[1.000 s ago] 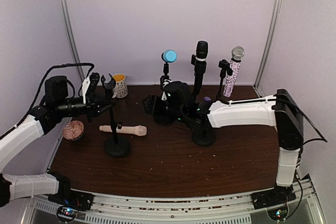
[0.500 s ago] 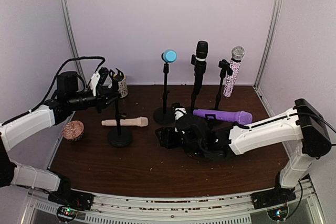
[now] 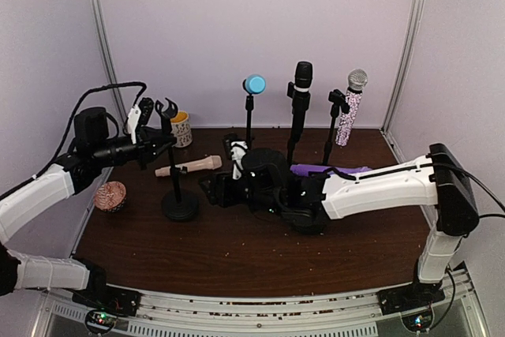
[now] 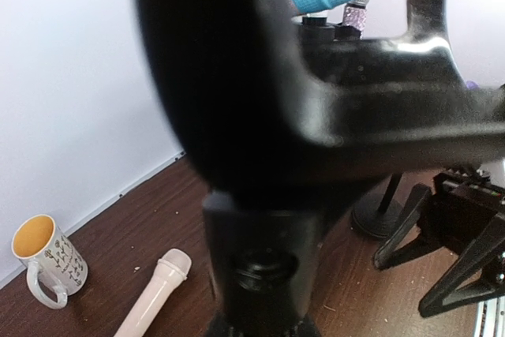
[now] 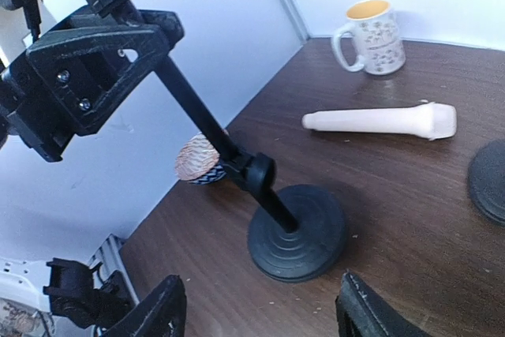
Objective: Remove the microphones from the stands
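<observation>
While the left tool (image 3: pixel 155 146) was clenched on the pole of the stand (image 3: pixel 179 206), whose clip (image 3: pixel 166 108) stood empty, the beige microphone (image 3: pixel 188 166) lay on the counter (image 3: pixel 237 262) just behind it, long axis roughly left to right. The right tool (image 3: pixel 215 192), released and empty, sat nearer, to the microphone's right.

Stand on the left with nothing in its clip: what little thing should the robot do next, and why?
Probably open the left pincer and let go of the stand. Its clip is empty, the beige microphone already lies on the table, and the base rests on the table, so it likely needs no holding. The open right pincer holds nothing.
</observation>
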Robot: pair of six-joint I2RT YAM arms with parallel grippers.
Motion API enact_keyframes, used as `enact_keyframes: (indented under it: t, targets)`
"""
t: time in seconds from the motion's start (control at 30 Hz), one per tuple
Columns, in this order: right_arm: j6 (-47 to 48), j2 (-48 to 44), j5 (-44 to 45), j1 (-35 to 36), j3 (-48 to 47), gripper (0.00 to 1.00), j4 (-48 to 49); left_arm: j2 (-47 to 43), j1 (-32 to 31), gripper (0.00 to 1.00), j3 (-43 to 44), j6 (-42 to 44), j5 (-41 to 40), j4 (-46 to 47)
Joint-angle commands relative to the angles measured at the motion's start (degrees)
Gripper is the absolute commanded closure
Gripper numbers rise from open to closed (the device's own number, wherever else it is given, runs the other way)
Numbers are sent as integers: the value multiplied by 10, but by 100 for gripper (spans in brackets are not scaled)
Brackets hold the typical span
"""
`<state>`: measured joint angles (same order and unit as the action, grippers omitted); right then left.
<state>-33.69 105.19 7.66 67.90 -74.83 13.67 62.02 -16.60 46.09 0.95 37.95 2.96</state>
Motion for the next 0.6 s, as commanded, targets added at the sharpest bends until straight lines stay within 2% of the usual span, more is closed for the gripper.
enact_keyframes:
  t: [0.0, 0.13, 0.37, 0.4, 0.5, 0.57]
  targets:
    - [-8, 44, -138, 4, -43, 33, 30, -55, 0, 100, -35, -30, 42, 49]
    - [-41, 71, -238, 1, -47, 33, 74, -98, -2, 100, -96, -15, 85, 64]
    - [-76, 95, -332, -12, -39, 32, 100, -128, -2, 95, -141, 36, 99, 44]
    - [-80, 99, -342, -14, -38, 33, 103, -132, -2, 90, -143, 38, 100, 40]
    - [-85, 112, -367, -19, -47, 32, 98, -150, -1, 59, -142, 47, 99, 9]
    - [-87, 123, -380, -24, -57, 32, 97, -164, -2, 44, -133, 60, 94, -34]
